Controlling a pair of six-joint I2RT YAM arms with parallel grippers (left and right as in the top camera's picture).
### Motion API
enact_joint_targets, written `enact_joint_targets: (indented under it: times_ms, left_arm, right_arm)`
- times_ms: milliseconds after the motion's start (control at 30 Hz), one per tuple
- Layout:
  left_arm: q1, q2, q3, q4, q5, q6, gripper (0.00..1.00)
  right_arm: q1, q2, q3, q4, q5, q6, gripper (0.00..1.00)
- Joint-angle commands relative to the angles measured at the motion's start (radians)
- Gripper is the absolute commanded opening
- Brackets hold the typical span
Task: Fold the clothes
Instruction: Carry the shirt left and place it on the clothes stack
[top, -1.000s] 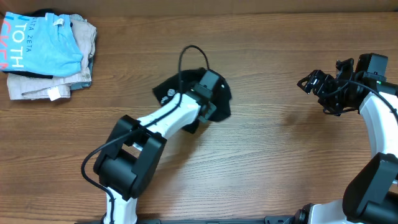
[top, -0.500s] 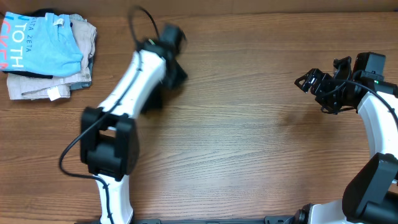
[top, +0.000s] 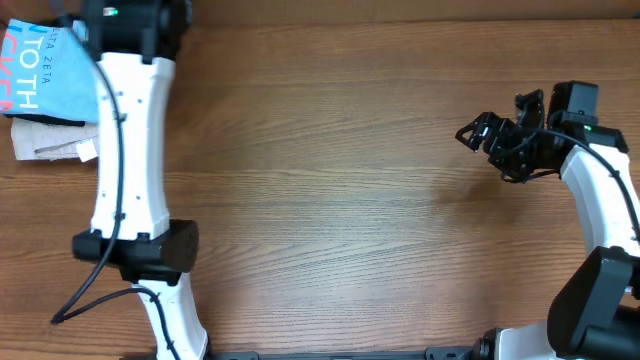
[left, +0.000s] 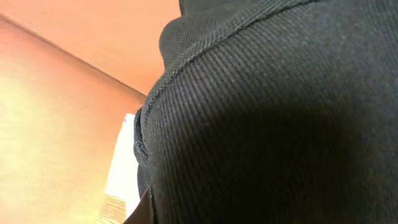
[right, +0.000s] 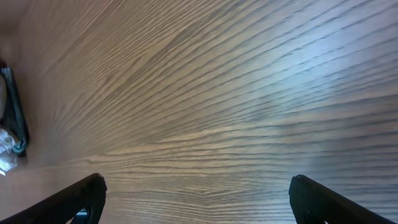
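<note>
A black ribbed garment fills the left wrist view and hides the fingers. My left gripper is at the table's far left back corner, raised high, and is shut on that garment. In the overhead view the garment is out of frame, past the top edge. The stack of folded clothes has a light blue printed shirt on top and a beige piece below. My right gripper is open and empty above bare wood at the right; its two fingertips show wide apart in the right wrist view.
The wooden table spans the view. The left arm's white links run from the front left up to the back corner. A wall edge runs along the back.
My left arm has swung from the table's middle to the far left back corner, carrying the black garment off the table. The right gripper has shifted slightly left.
</note>
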Motion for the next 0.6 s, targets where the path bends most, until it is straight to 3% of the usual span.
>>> enact_joint_targets:
  times_ms: [0,267,400,467,567]
  left_arm:
    - [0.130,-0.021,0.026,0.014,-0.043,0.049,0.04]
    - [0.539,0.017,-0.091,0.178,0.418,-0.085,0.04]
    - [0.647,0.055,-0.158,0.298,0.555,-0.160,0.04]
    - [0.669,0.081,-0.181,0.358,0.567,-0.148,0.04]
    - [0.670,0.124,-0.182,0.373,0.564,-0.008,0.04]
  right_arm:
    - [0.039,-0.007,0.013,0.003,-0.016,0.000,0.98]
    - [0.074,-0.007,0.013,0.010,-0.015,0.000,0.98]
    - [0.074,-0.007,0.013,0.006,-0.016,0.000,0.98]
    - [0.074,-0.007,0.013,0.006,-0.016,0.000,0.98]
    - [0.074,-0.007,0.013,0.006,-0.015,0.000,0.98]
